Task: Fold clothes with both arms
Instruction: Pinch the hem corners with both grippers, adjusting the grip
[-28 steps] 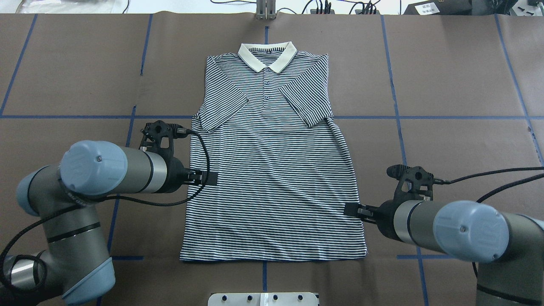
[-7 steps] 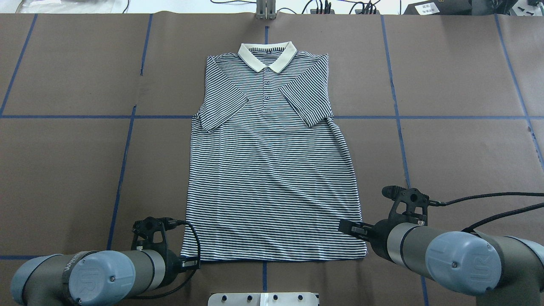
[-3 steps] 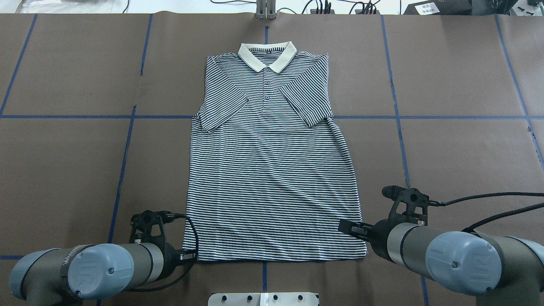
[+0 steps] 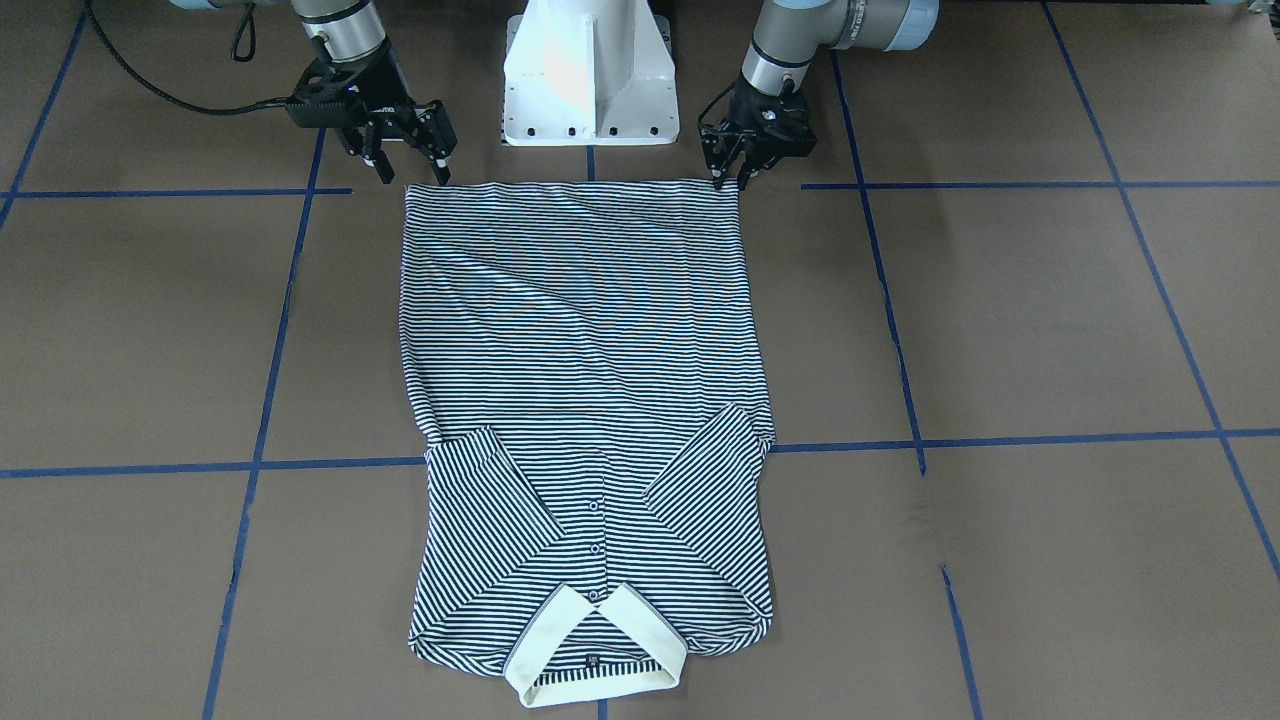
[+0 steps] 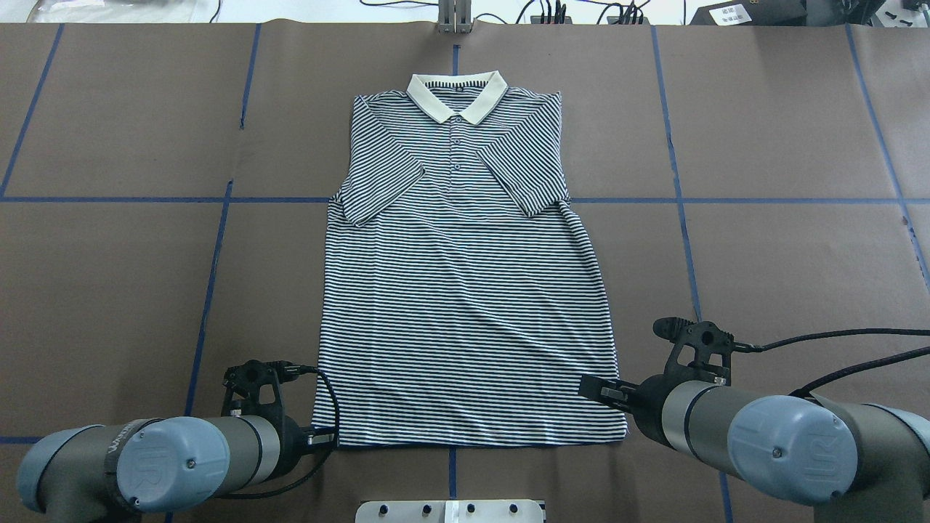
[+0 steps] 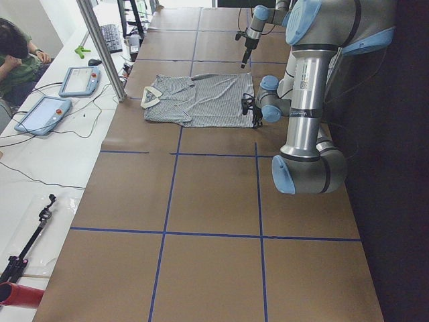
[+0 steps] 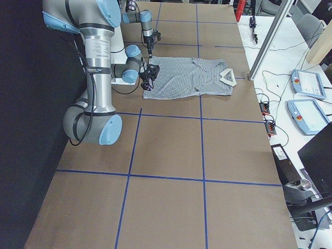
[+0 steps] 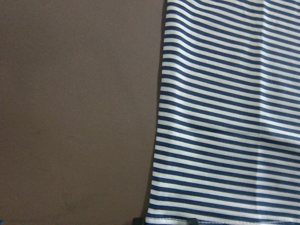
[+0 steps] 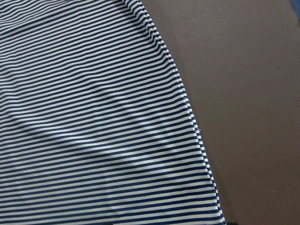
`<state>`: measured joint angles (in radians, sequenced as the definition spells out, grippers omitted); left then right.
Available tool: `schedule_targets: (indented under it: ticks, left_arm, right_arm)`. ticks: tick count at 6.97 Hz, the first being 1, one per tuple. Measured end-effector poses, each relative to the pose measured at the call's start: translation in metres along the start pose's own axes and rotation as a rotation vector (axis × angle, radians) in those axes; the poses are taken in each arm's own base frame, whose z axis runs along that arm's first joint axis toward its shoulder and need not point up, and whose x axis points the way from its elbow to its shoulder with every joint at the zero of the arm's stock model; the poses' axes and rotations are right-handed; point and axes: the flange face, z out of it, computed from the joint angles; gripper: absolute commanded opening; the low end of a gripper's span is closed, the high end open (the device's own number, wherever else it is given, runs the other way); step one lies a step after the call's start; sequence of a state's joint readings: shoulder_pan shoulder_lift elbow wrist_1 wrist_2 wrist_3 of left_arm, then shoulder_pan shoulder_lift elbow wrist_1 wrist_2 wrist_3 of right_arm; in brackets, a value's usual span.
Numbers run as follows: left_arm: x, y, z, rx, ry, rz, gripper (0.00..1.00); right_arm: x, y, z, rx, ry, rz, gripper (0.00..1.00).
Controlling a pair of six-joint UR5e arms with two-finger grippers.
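Note:
The striped polo shirt [image 5: 465, 290] lies flat on the brown table, cream collar [image 5: 458, 94] at the far end and both sleeves folded inward. My left gripper [image 5: 325, 438] is low at the hem's left corner [image 4: 732, 180]. Its fingertips [image 8: 138, 220] show apart at the hem in the left wrist view, but it is closing. My right gripper [image 5: 599, 392] hangs open by the shirt's right edge, just short of the hem corner [image 4: 412, 165]. The right wrist view holds only striped cloth [image 9: 93, 117] and table.
The white pedestal base [image 4: 590, 80] stands just behind the hem. Blue tape lines [image 5: 218, 254] cross the brown table cover. A metal post [image 6: 100, 47], control tablets [image 6: 80, 80] and a seated person [image 6: 13, 54] are beyond the collar end.
Since four seconds ago the left arm has drawn back from the shirt's side toward the hem, the right only slightly. In the last second the left gripper has been closing at the hem corner; the right has stayed still.

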<state>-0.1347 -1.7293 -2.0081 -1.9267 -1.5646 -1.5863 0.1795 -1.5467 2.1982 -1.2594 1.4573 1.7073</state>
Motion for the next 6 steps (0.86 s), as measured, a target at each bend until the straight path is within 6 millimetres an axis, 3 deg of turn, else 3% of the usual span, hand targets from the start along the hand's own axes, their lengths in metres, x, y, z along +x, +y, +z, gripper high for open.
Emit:
schedule_targets:
  ticks: [1, 6]
  left_arm:
    - [0.0000, 0.0002, 0.0000, 0.000, 0.000, -0.002, 0.00]
    - [0.0016, -0.0026, -0.0047, 0.006, 0.009, -0.004, 0.00]
  right_arm:
    - [0.0001, 0.0000, 0.0000, 0.000, 0.000, 0.000, 0.86]
    - [0.0053, -0.0021, 0.0041, 0.022, 0.013, -0.001, 0.86]
